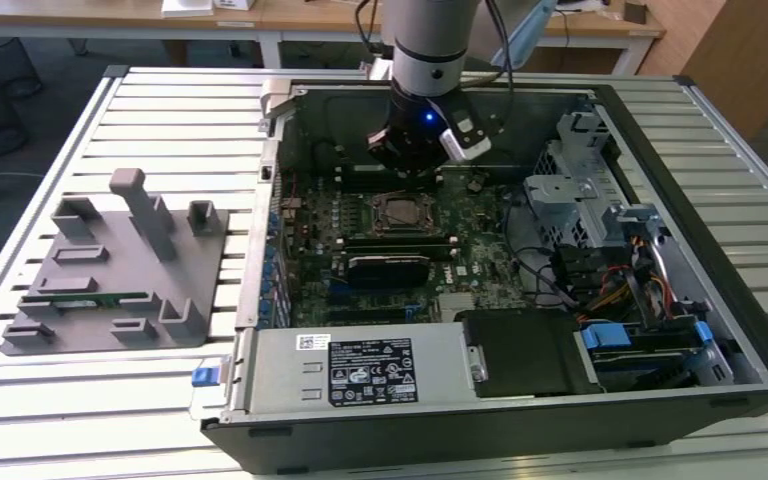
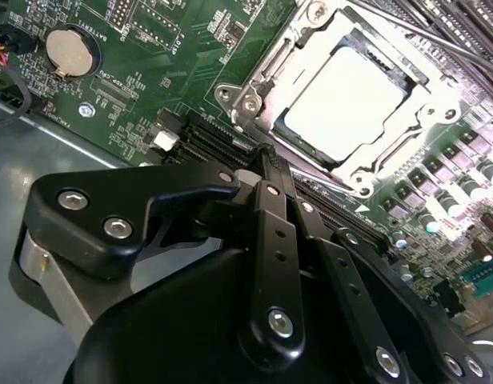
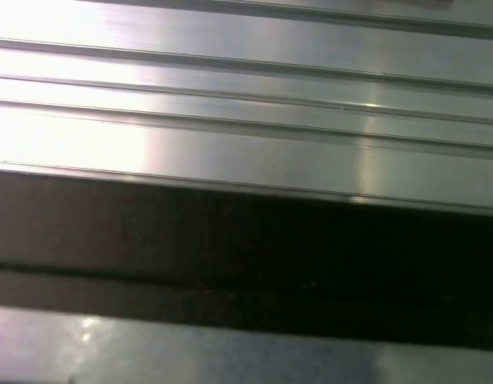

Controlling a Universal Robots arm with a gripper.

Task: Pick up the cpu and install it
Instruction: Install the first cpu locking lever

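1. Slatted metal worktop [image 1: 157,110], carrying everything in the exterior view.
2. Open computer case [image 1: 738,290], lying on its side from the centre toward three o'clock.
3. Grey fixture [image 1: 104,270] at nine o'clock of the case, with a green memory stick [image 1: 91,297] in it.
4. Arm [image 1: 431,40] reaching into the case from twelve o'clock.
5. Green motherboard [image 1: 337,210] flat on the case floor.
6. Hand [image 1: 408,168] poised just above the board, at twelve o'clock of the socket [image 1: 404,212]. Open or closed: closed. No chip seen in it.
7. The cpu [image 2: 346,96], seen in the second wrist view, lying inside the socket's metal frame with its silvery top up, apart from the hand.
8. Judged from this: picking and placing done. Unclear whether the frame is latched down, so locking possibly left.
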